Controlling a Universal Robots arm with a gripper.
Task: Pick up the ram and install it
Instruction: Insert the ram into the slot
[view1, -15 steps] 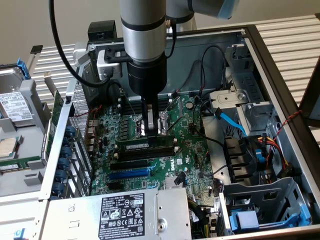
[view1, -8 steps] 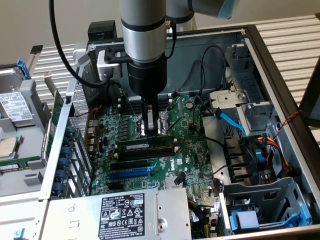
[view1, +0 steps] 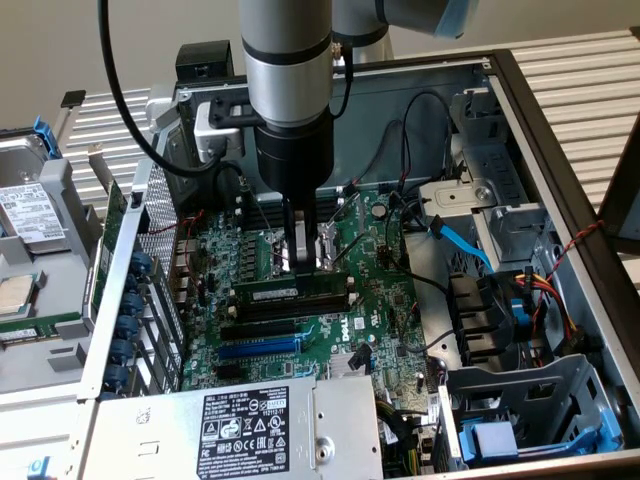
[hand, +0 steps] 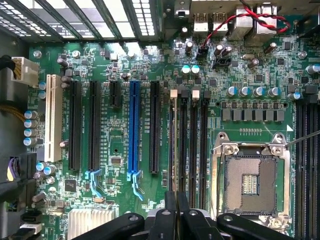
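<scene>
"Exterior view first: how does the ram (view1: 295, 291) look?"

"Dark green, long and thin, with a white label on its side. It stands on edge in a black memory slot on the motherboard (view1: 385, 300), between the processor socket (hand: 250, 177) and the blue expansion slot (view1: 258, 347)."

"And the wrist view?"

"That one looks along the ram's thin top edge (hand: 172, 145), which runs in under the gripper (hand: 177, 206). The fingers (hand: 171, 214) are pressed almost together there. Whether they nip the board or only rest on it cannot be told."

"The arm (view1: 288, 90)?"

"It hangs vertical inside the open case (view1: 400, 90), with the gripper (view1: 303, 262) over the ram's middle."
</scene>
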